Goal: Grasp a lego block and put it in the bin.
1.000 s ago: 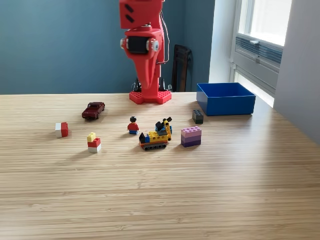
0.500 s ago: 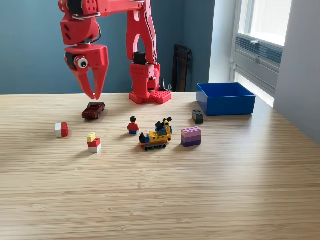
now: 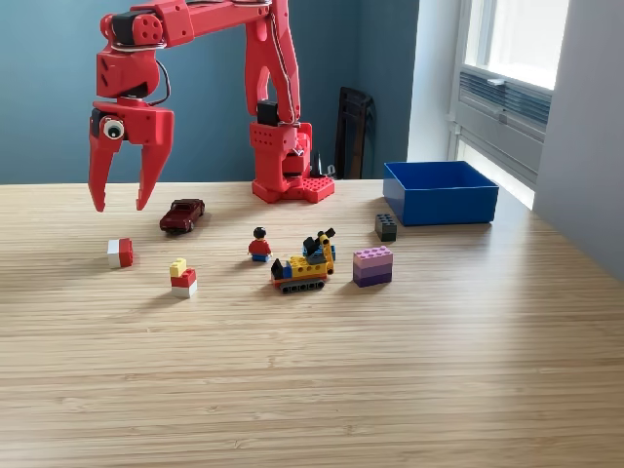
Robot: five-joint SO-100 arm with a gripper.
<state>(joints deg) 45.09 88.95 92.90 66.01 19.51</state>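
So the red gripper (image 3: 119, 206) is hanging in the air on the left side of the exterior view, jaws spread apart and pointing down, nothing between them. It sits above and a bit behind a small red and white block (image 3: 121, 253), not touching it. The red arm (image 3: 244, 39) arches back over to its base (image 3: 288, 175) at the far middle of the table.

The bin (image 3: 441, 192) is the one container here: a blue box with low walls, far right of the table, well apart from the gripper. What I can see of its inside looks bare, but the near wall hides the floor, so I can't really tell.

Counting loose stuff, I get seven pieces:
- the red and white block
- one yellow, red and white stack (image 3: 182, 278)
- one dark red toy car (image 3: 182, 214)
- one minifigure (image 3: 259, 245) in a red top
- one yellow and black tracked vehicle (image 3: 305, 263)
- one purple and pink block (image 3: 372, 265)
- one dark block (image 3: 386, 227) just near the bin's left corner

The table (image 3: 312, 380) is light wood grain. Blue wall (image 3: 58, 88) behind, window (image 3: 512, 68) at the far right.
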